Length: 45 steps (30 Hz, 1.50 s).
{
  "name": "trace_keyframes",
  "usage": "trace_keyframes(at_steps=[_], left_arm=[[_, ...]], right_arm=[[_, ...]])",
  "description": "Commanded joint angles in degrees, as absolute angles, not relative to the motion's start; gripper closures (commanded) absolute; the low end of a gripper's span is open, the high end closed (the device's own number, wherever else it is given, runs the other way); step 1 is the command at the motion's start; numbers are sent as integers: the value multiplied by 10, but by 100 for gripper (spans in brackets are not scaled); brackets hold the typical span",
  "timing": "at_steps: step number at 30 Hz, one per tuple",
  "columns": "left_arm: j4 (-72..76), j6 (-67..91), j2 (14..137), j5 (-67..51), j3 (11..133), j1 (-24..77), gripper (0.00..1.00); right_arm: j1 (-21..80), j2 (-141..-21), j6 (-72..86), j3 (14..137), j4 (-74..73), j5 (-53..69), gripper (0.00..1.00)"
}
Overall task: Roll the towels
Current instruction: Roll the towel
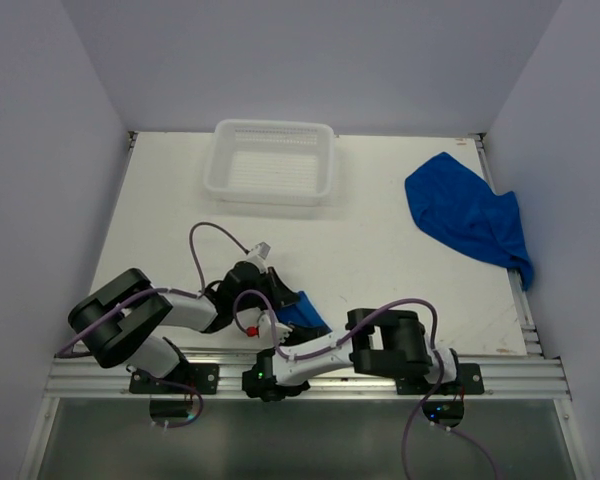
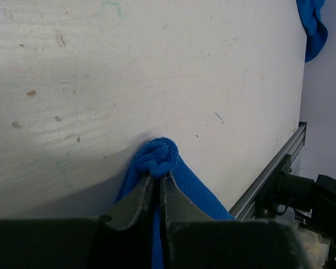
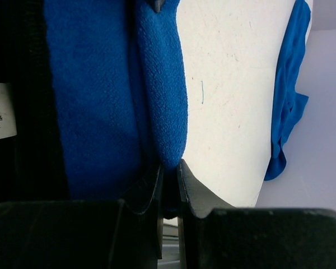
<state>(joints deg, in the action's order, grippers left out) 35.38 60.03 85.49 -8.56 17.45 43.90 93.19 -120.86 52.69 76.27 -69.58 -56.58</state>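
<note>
- The white table (image 1: 380, 260) carries everything. The arms' bases stand along its near edge.
- The white basket (image 1: 270, 190) stands at the far edge, left of centre, well apart from both towels.
- The far towel (image 1: 465, 215) lies loosely crumpled at the far right, its lower corner reaching the table's right edge. The wrist views cut it off at their frames.
- The near towel (image 1: 302, 312) lies close to the near edge, between the two wrists. From above the arms hide most of it, and only a small blue wedge shows.
- The right gripper (image 3: 169, 168) has its jaws almost together, clamped on a thick fold of the near towel's edge. How much cloth sits between them is hidden.
- The left gripper (image 2: 157, 176) has its jaws nearly closed, pinching the tight rolled end of the near towel against the table.
- A white label (image 3: 0, 112) at the left edge of the right wrist view is cut off, its print only partly readable.
</note>
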Motion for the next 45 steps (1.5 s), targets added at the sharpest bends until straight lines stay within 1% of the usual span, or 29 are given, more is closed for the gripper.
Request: trace_keyframes(at_steps=[1, 3, 7, 13, 16, 18, 24, 28, 34, 40, 45], left_arm=[[343, 584, 847, -35, 155, 436, 100], [345, 584, 842, -30, 148, 439, 100], [345, 585, 837, -18, 131, 443, 100], [347, 591, 836, -3, 106, 446, 100], [348, 589, 838, -3, 102, 446, 100], [348, 588, 843, -2, 101, 446, 100], [355, 587, 846, -3, 88, 446, 100], [359, 587, 842, 16, 78, 446, 100], [373, 577, 848, 15, 72, 446, 100], [384, 577, 856, 13, 67, 446, 100], [391, 579, 855, 16, 59, 446, 100]], right_arm=[[941, -1216, 541, 765, -722, -565, 100], [944, -1211, 545, 760, -714, -561, 100], [947, -1186, 545, 744, -686, -548, 96], [947, -1138, 521, 714, -618, -518, 89], [947, -1133, 515, 714, -606, -510, 82], [946, -1131, 516, 715, -606, -509, 80], [947, -1109, 519, 712, -610, -507, 77], [947, -1080, 516, 701, -599, -496, 70], [954, -1050, 505, 707, -596, -484, 64], [956, -1042, 519, 709, -607, -484, 61], [956, -1005, 525, 692, -592, -474, 61]])
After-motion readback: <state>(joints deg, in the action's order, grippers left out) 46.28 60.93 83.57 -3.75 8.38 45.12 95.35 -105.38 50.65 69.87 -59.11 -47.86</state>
